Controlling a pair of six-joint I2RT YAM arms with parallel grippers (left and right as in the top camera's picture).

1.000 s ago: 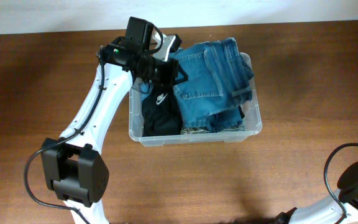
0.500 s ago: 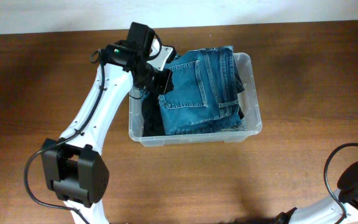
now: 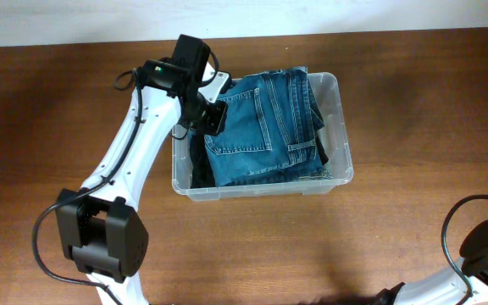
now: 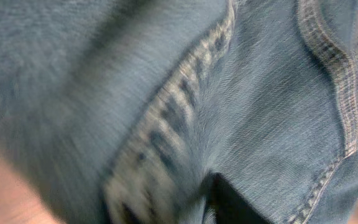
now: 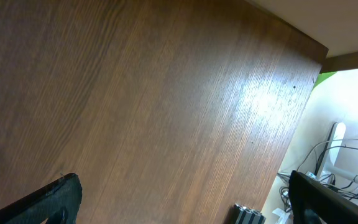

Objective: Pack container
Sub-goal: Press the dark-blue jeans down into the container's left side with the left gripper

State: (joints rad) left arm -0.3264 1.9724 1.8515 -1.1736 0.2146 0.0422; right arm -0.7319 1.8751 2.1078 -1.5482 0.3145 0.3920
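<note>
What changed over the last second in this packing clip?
The left claw dragged the jeans leftward across the container, covering most of the black garment. The container slid slightly left too. Whether the claw grips them is unclear. The right arm stayed put.

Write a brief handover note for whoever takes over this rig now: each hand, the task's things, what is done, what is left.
Left hand: at the left edge of the jeans inside the container; grip unclear, wrist view all denim.
Right hand: open, empty, over bare table.
Done: jeans lie atop dark clothing in the container.
Left, probably: settle jeans, withdraw left hand.
</note>
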